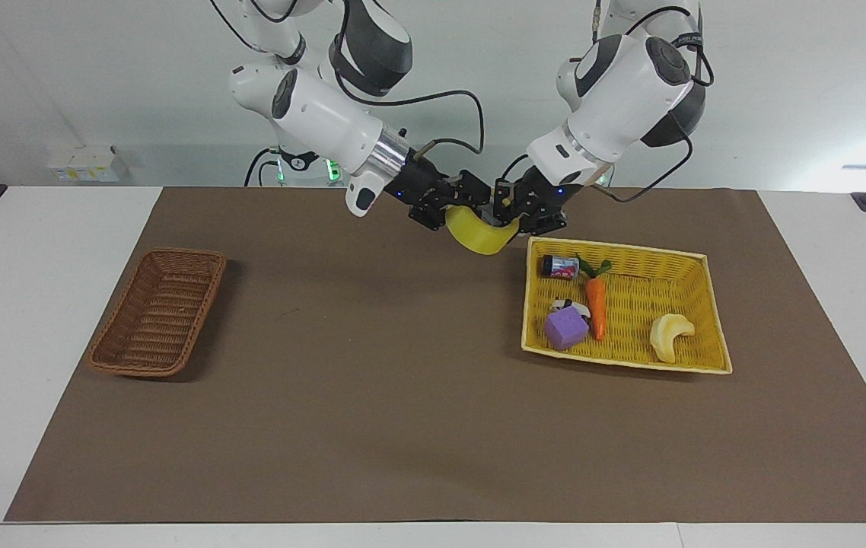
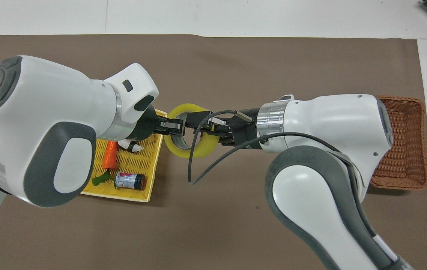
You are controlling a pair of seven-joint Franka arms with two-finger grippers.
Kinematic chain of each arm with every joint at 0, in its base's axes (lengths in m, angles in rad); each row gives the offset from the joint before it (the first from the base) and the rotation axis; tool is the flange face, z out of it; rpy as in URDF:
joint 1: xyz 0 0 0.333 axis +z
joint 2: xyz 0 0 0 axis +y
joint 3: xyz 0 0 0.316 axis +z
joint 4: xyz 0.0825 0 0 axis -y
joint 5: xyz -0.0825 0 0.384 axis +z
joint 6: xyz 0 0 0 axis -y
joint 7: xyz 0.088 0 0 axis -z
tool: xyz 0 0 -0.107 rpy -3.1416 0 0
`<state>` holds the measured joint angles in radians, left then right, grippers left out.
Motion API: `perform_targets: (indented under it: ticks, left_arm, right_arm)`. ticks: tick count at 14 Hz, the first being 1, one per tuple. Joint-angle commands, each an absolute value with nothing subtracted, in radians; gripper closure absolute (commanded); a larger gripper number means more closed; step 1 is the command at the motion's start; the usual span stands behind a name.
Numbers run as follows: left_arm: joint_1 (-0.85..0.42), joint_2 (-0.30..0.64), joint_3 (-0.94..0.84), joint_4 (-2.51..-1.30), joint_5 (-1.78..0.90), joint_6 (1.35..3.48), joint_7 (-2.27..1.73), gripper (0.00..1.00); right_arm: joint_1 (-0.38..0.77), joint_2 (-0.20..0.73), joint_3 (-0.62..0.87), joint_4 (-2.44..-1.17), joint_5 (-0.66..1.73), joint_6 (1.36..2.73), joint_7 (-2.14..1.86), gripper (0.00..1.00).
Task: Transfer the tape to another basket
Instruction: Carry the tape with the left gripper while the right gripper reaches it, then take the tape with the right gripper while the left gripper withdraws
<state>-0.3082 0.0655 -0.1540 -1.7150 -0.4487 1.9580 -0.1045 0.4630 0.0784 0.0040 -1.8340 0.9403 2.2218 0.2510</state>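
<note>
The tape (image 1: 481, 237), a translucent yellow roll, hangs in the air between my two grippers, over the brown mat beside the yellow tray's corner; it also shows in the overhead view (image 2: 193, 150). My left gripper (image 1: 515, 213) (image 2: 172, 126) is shut on the roll's wall at the tray's side. My right gripper (image 1: 460, 207) (image 2: 200, 123) reaches in from the right arm's end, its fingers spread over the roll's other wall. The brown wicker basket (image 1: 155, 312) (image 2: 401, 142) stands empty toward the right arm's end of the table.
The yellow woven tray (image 1: 623, 250) (image 2: 138, 197) toward the left arm's end holds a carrot (image 1: 595, 304), a purple cube (image 1: 566, 327), a small can (image 1: 560, 266) and a pale banana toy (image 1: 670, 335). A brown mat (image 1: 372, 396) covers the table.
</note>
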Motion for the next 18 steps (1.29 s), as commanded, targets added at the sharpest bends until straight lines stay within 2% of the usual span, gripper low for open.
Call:
perform_targets:
  ticks: [1,5,8,12,15,18]
  left_arm:
    - [-0.305,0.052,-0.137,-1.717,-0.465,1.968,-0.124,0.00]
    - [-0.232,0.034,-0.135,-1.713,-0.567,1.910,-0.133,0.00]
    - [-0.203,0.022,-0.124,-1.710,-0.537,1.873,-0.129,0.00]
    - [-0.128,0.023,-0.124,-1.709,-0.358,1.841,-0.129,0.00]
    - [-0.074,0.028,-0.124,-1.687,-0.206,1.801,-0.127,0.00]
    - [-0.020,0.029,-0.124,-1.641,-0.077,1.711,-0.112,0.00]
  right_arm:
    - [0.443,0.064,0.008,-1.845,0.920,2.210,0.265,1.00]
    - [0.440,0.060,0.002,-1.842,0.920,2.201,0.270,1.00]
    - [0.367,0.051,-0.003,-1.812,0.908,2.087,0.259,1.00]
    - [0.201,0.008,-0.003,-1.802,0.862,1.901,0.183,1.00]
    - [0.010,-0.002,-0.005,-1.802,0.841,1.705,-0.001,1.00]
    - [-0.132,-0.012,-0.002,-1.802,0.656,1.602,-0.170,1.00]
